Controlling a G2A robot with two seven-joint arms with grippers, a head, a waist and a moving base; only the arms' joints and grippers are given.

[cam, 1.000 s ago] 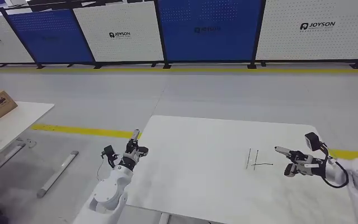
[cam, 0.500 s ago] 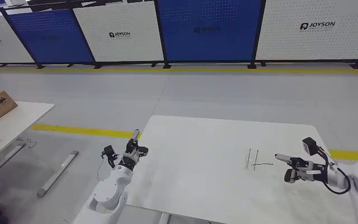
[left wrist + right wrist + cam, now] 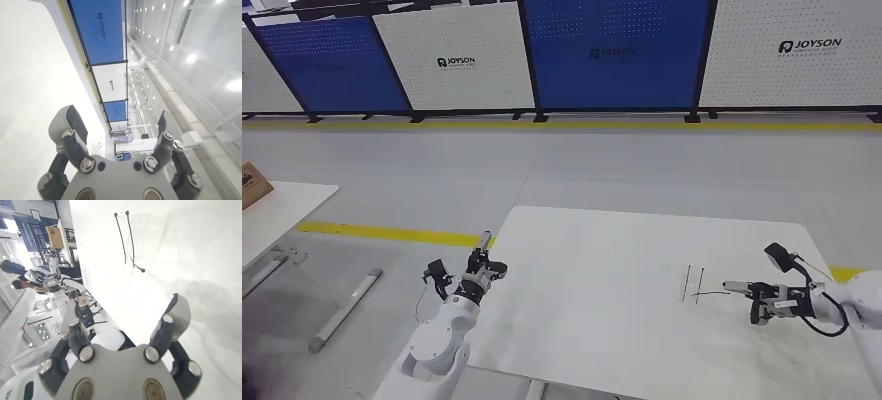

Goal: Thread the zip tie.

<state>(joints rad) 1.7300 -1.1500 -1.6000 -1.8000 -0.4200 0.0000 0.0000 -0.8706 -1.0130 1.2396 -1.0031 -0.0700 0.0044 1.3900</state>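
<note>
**Top view.** Three black zip ties [image 3: 689, 282] lie on the white bench [image 3: 592, 320], toward its right side. Two are side by side and parallel, with their long axes running away from the robot. The crosswise zip tie [image 3: 712, 294] cuts over the near end of the right-hand one and points out at the right gripper [image 3: 740, 300]. That gripper sits just beside the tie's outer end, fingers apart. The left gripper [image 3: 485, 255] is at the bench's left edge, well apart from all three.

**Left wrist view.** The left gripper [image 3: 118, 113] is spread wide with nothing between its fingers. The ties are only faint thin lines [image 3: 98, 147] far across the bench.

**Right wrist view.** The right gripper [image 3: 123, 299] is apart and empty. Ahead of it, the two long ties have their heads at the far end and their tails toward the gripper. The crosswise zip tie [image 3: 137, 265] is nearest, its head end toward the gripper, and it crosses one of the tails.

**Judgement.** The right arm is much the nearer, so the pick is its job. The crosswise tie's strap runs roughly along the line of approach, so the fingers would close across its width.
</note>
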